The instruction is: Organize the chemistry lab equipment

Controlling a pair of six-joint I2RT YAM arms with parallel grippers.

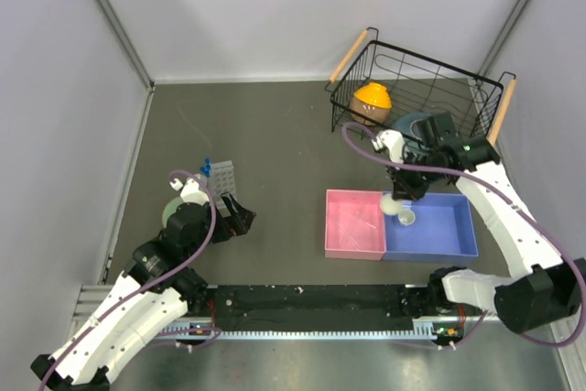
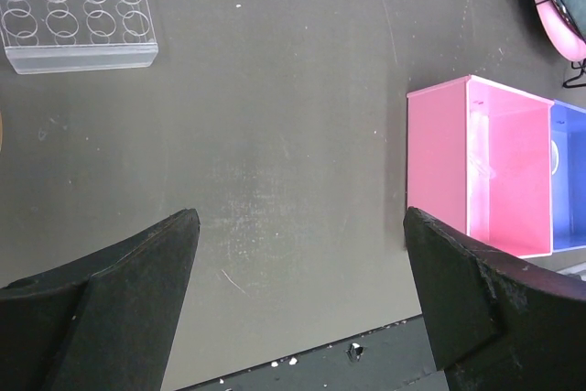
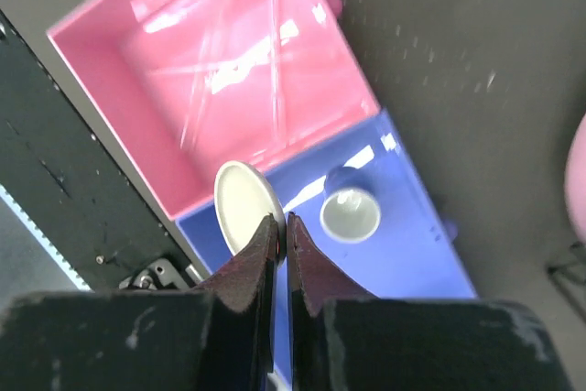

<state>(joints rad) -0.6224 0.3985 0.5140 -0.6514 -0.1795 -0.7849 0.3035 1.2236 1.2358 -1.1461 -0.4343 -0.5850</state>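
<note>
This is a robot test cell in a lab, not a lived-in room: a dark grey tabletop (image 1: 284, 153) is boxed in by plain pale panel walls (image 1: 55, 89) joined with bare metal corner strips (image 1: 110, 20). A black mounting rail (image 1: 311, 304) along the near edge carries two white-and-black robot arms (image 1: 137, 304). The few props are a clear rectangular plastic tube rack (image 2: 78, 11), a pink plastic bin (image 1: 352, 223) touching a blue plastic bin (image 1: 439, 231), and a black wire basket with wooden handles (image 1: 449, 80).
</note>
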